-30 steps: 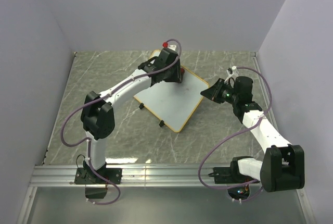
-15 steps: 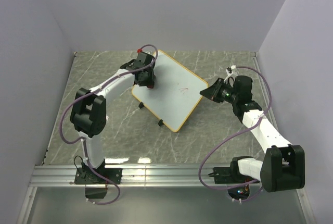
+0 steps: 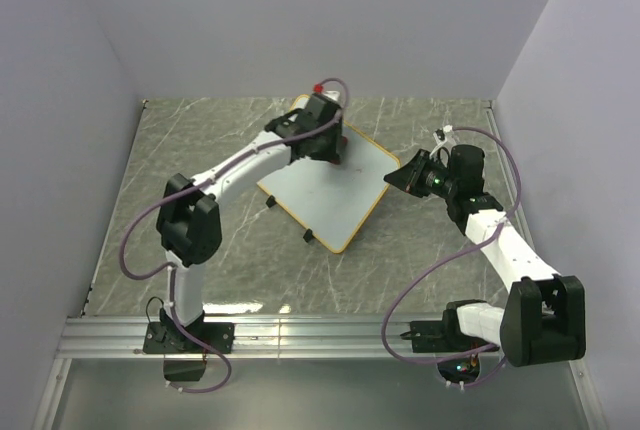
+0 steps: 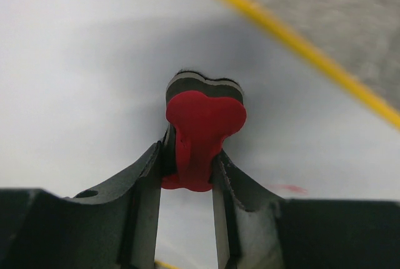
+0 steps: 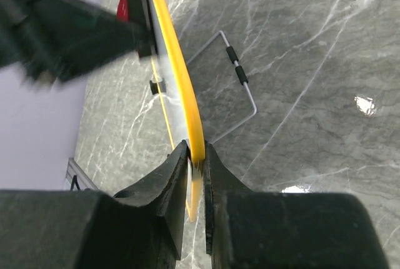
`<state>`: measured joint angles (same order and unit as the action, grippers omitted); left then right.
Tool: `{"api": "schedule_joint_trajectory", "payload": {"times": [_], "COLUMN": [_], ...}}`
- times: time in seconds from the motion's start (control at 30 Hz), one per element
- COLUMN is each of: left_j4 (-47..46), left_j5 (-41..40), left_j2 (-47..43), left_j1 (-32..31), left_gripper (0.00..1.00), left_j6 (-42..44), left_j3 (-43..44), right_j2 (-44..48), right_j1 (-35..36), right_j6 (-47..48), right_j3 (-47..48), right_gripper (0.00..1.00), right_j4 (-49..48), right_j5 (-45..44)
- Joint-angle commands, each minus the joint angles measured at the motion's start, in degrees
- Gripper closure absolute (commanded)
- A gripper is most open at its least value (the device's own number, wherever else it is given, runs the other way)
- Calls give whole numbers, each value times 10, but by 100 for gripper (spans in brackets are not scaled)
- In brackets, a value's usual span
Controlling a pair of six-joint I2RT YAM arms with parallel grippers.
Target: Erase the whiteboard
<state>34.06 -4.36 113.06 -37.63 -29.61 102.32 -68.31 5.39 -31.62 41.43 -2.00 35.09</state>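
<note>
Top external: both hands on the whiteboard

Over the board's far corner, the left hand [image 3: 333, 145] is clamped on a red-and-black eraser [image 4: 203, 125] pressed against the whiteboard [image 3: 330, 200]. A faint red smear [image 4: 287, 189] shows beside the eraser. The whiteboard sits diagonally on the marbled bench [image 3: 200, 150]. At its right corner, the right hand [image 5: 195, 156] pinches the yellow rim [image 5: 181, 87].

The left arm [image 3: 240, 165] stretched forward, elbow bent, its gripper [image 4: 190, 156] apparently angled downward and clamped on a red eraser [image 4: 203, 125]. The right arm [image 3: 505, 250] leaned inward, its gripper [image 5: 195, 156] pinching the whiteboard [image 3: 330, 205] edge.
</note>
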Motion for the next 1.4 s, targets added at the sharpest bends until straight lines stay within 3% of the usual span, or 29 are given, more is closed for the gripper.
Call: {"api": "schedule_joint_trajectory", "payload": {"times": [0.0,0.2,0.37,0.7,0.97,1.17,1.37], "left_j4": [-2,-68,-30,68,85,48,54], "left_j5": [47,44,-13,-106,-121,-85,-71], "left_j2": [32,12,0,11,28,4,44], "left_j1": [-77,-140,-139,-6,17,-9,-101], "left_gripper": [100,100,100,100,100,100,100], "left_j6": [-37,-118,-115,-42,-23,-58,-84], "left_j3": [33,-66,-70,9,-1,-35,34], "right_j2": [-9,-7,-10,-15,-20,-27,-34], "right_j1": [15,16,20,30,34,35,36], "right_j6": [23,26,24,25,27,23,19], "right_j3": [24,25,28,29,36,37,37], "right_gripper": [100,100,100,100,100,100,100], "right_j4": [-3,2,1,-1,2,-3,-12], "right_j5": [-6,-8,-7,-7,-8,-6,-2]}}
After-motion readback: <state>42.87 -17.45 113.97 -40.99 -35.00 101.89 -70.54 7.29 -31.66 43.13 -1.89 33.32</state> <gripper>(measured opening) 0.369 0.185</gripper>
